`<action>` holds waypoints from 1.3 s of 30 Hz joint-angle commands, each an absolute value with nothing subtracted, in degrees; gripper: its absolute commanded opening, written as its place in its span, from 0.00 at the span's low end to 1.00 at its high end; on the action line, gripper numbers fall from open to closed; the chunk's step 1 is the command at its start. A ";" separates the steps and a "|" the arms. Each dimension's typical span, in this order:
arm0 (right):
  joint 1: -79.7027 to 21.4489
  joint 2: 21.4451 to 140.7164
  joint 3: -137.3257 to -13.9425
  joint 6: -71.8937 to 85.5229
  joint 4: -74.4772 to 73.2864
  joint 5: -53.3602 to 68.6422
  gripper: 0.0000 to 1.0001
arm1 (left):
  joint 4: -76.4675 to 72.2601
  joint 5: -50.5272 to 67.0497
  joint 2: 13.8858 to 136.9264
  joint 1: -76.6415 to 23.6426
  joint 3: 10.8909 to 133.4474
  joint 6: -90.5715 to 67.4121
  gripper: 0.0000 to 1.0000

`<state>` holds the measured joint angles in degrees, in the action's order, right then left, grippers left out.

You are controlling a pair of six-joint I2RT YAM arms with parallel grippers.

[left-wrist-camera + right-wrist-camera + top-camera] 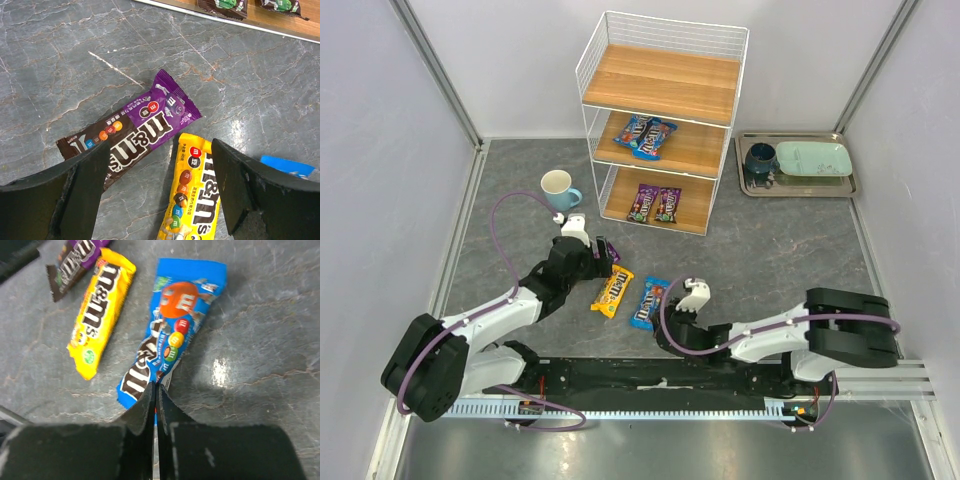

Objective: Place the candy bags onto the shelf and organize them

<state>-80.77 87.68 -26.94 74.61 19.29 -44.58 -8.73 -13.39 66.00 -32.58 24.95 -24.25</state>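
1. The glossy blue candy bag (175, 335) lies flat on the grey marbled table (260, 315) in front of the right arm, well short of the shelf
2. The right gripper (154, 390) sits at this bag's near end, its two black fingers pressed almost together and pinching the edge of the packet
3. Just to its left lies the yellow candy bag (97, 315), roughly parallel, with a strip of table between them
4. The dark purple-and-brown candy bag (135, 132) lies at an angle just beside the yellow one's far end
5. The left gripper (160, 150) hangs over these two packets with its jaws spread wide, holding nothing
6. The tall white wire-frame shelf (660, 80) stands at the far side, with two blue bags (645, 135) on its middle wooden board and two purple-brown bags (655, 203) on the bottom board
7. A white-and-light-blue mug (560, 187) stands left of the shelf
8. To the right, a flat metal tray (800, 190) carries a dark teal cup (760, 160) and a pale green plate (815, 158)
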 commanded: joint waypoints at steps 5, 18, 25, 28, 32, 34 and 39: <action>-80.95 68.50 -32.24 52.69 7.93 -52.46 0.00 | -11.43 -15.47 64.95 -32.26 24.70 -22.32 0.88; -66.92 57.65 -47.36 23.21 6.59 -49.76 0.00 | -11.60 -14.77 65.13 -31.91 24.61 -22.76 0.88; -55.56 65.90 -55.80 15.30 8.96 -35.96 0.00 | -11.78 -14.59 65.21 -31.90 24.61 -22.76 0.88; -50.99 68.89 -58.53 14.33 10.37 -31.31 0.00 | -11.78 -14.59 65.39 -31.82 24.61 -22.76 0.88; -45.20 72.41 -62.31 13.80 10.99 -27.60 0.00 | -11.87 -14.33 65.65 -31.82 24.70 -22.68 0.88; -43.34 74.34 -63.80 13.97 11.77 -25.50 0.00 | -11.87 -14.41 65.66 -31.82 24.78 -22.68 0.88; -38.68 77.60 -66.00 15.11 14.32 -20.04 0.00 | -12.04 -14.06 66.18 -31.73 24.87 -22.68 0.88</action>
<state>-41.01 75.77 -62.33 15.20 9.96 -26.04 -9.15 -13.39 65.98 -32.16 24.88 -24.25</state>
